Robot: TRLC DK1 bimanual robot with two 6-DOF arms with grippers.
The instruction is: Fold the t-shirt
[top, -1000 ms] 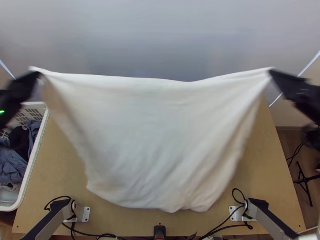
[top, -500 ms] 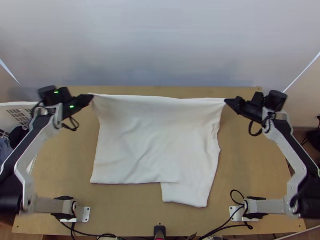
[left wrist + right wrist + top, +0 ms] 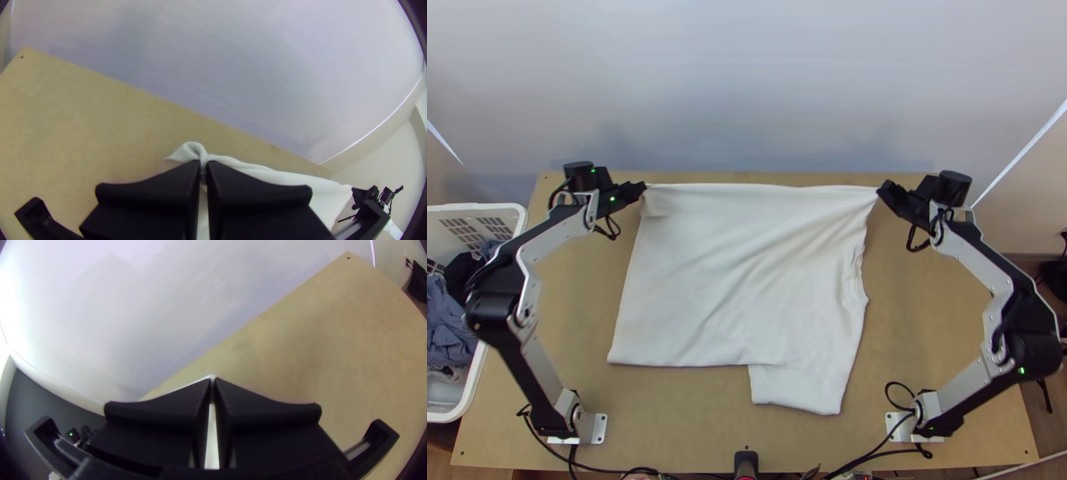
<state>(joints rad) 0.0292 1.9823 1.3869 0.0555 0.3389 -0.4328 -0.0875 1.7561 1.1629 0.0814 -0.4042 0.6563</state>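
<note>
1. I had the white t-shirt [image 3: 747, 280] spread across the wooden surface [image 3: 947, 344], its far edge pulled nearly straight between my two hands.
2. My left hand [image 3: 645, 190] was at the shirt's far left corner. In the left wrist view, its fingers were closed on the cloth — a small twisted tuft poked out past the tips.
3. My right hand [image 3: 881, 191] was at the far right corner. The right wrist view had its tips brought together on the fabric, with white cloth running back between the fingers.
4. Creases slanted from the right hand's grip down across the middle of the shirt, and small wrinkles bunched along its right side. A little flap drooped just beside the left hand.
5. Nearest me, a squarish part [image 3: 797, 389] stuck out past the rest of the hem, right of centre.
6. A white basket [image 3: 475, 384] of dark and blue clothes [image 3: 449, 320] stood at the left side.
</note>
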